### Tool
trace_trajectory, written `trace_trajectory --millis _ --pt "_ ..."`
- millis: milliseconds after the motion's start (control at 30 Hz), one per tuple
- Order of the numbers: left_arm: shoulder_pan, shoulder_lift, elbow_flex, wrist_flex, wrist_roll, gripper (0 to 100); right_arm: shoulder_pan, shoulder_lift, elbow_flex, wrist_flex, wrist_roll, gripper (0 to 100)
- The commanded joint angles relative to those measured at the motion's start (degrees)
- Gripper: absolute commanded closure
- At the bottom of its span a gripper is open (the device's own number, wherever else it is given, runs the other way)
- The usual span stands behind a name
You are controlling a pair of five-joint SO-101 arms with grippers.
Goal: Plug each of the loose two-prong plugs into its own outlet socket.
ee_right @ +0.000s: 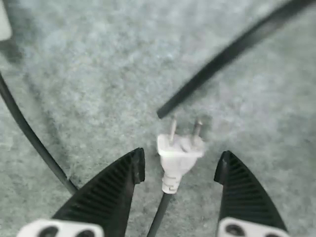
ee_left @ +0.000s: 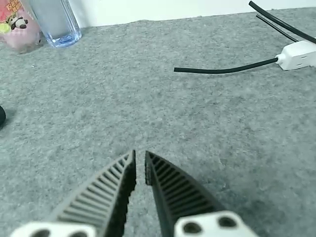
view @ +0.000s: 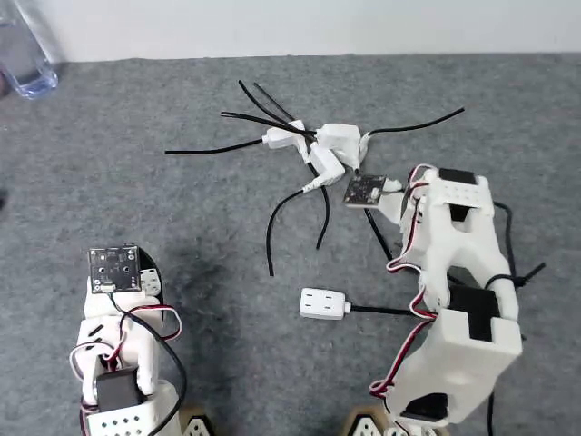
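A white two-prong plug (ee_right: 180, 150) lies on the grey carpet with its prongs pointing away and its black cord running back toward the wrist. My right gripper (ee_right: 181, 155) is open, one finger on each side of the plug, not touching it. A tangle of white plugs and sockets (view: 320, 145) with black cords lies mid-table, just ahead of the right arm (view: 445, 236). A separate white outlet socket (view: 324, 303) rests nearer the front. My left gripper (ee_left: 140, 168) is shut on nothing, high over bare carpet at the front left. A white socket (ee_left: 298, 55) lies far off.
A clear glass (view: 23, 64) stands at the back left corner, beside a pink object (ee_left: 17, 24). Loose black cords (view: 272, 227) trail across the carpet around the tangle. A thick black cord (ee_right: 232, 49) crosses just beyond the plug.
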Motion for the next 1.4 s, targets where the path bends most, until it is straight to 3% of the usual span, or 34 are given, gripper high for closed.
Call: trace_trajectory --millis 0,900,1167,1267,1367 --pt "-0.26 -0.7 -0.48 -0.09 -0.53 96 -0.66 -2.77 0.0 0.04 -0.62 77.4" --pt "-0.26 -0.7 -0.48 -0.09 -0.62 96 -0.57 3.65 -0.18 -5.23 -0.35 77.8" --pt "-0.26 -0.7 -0.48 -0.09 -0.62 96 -0.66 3.56 0.09 -4.88 -0.18 86.6" --pt "-0.26 -0.7 -0.48 0.0 -0.62 96 -0.84 3.56 0.0 -5.14 -0.18 99.8" --pt "-0.26 -0.7 -0.48 0.0 -0.62 96 -0.84 3.56 0.09 -5.23 -0.18 99.1"
